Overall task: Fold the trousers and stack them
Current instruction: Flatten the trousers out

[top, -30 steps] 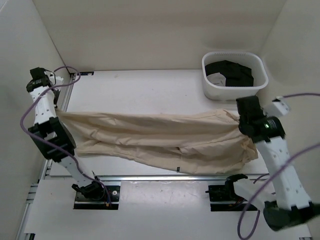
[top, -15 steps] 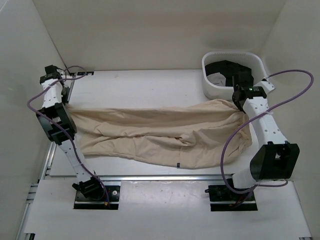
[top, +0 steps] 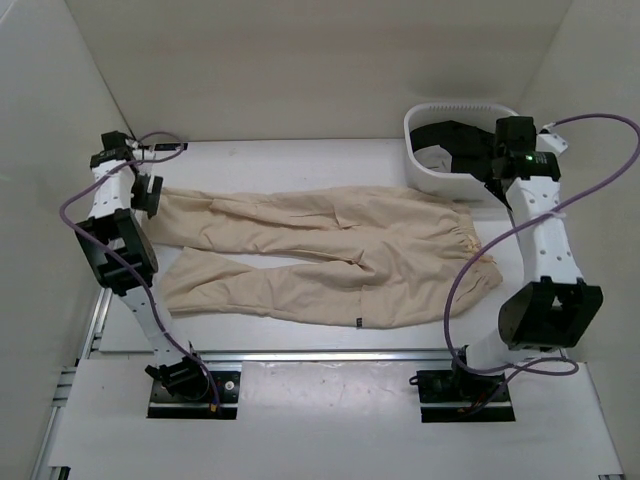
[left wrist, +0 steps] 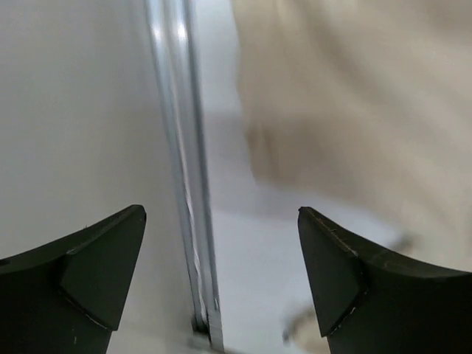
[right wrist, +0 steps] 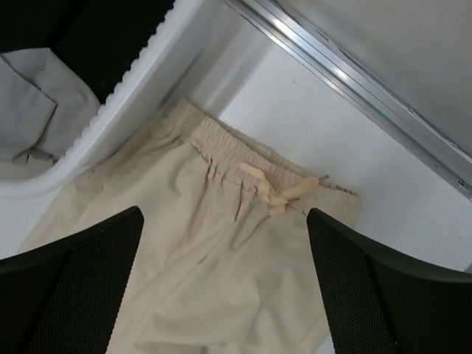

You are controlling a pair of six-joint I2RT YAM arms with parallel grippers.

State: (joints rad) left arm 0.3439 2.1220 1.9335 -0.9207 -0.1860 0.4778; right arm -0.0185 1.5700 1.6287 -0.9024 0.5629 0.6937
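Beige trousers (top: 320, 255) spread flat, waistband beside basket (top: 465, 108) rim, left hand (left wrist: 221, 212) and right hand (right wrist: 225, 211) released, empty

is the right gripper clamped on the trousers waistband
No, the right gripper hangs open above the trousers, whose waistband lies free.

A robotics lab cell was indicated: a table (top: 300, 165) was boxed by white walls (top: 300, 70) and edged with aluminium rail (top: 300, 354).
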